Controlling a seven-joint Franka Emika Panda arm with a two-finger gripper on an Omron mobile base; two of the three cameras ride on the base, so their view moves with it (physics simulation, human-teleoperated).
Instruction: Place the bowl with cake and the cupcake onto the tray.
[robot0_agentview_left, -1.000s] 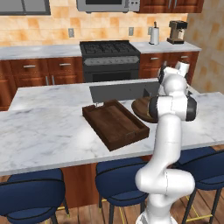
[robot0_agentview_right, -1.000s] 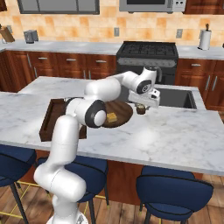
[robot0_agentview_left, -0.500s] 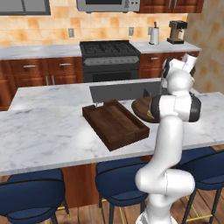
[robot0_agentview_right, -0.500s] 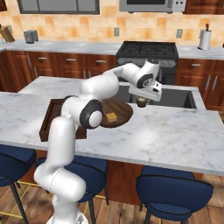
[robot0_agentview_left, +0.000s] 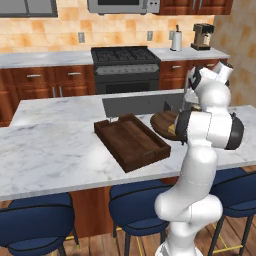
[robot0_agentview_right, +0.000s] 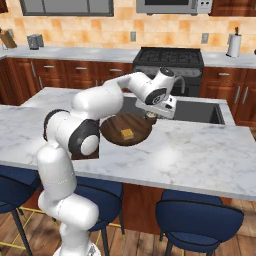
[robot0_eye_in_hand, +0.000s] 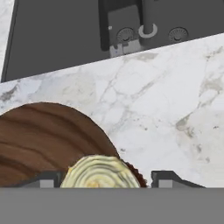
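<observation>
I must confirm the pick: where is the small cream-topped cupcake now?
In the hand view the small cream-topped cupcake sits between the gripper fingertips, beside the round dark wooden bowl.

cupcake (robot0_eye_in_hand: 99, 172) between fingertips (robot0_eye_in_hand: 46, 180), bowl (robot0_eye_in_hand: 43, 140), sink (robot0_eye_in_hand: 65, 35)

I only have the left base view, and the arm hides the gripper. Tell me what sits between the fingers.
Observer: In the hand view, the cupcake sits between the finger tips of the gripper.
Operator: Give me its place against the bowl.
Observer: In the right base view, the cupcake is under the hand at the rim of the bowl with cake, on the side nearest the sink.
</observation>
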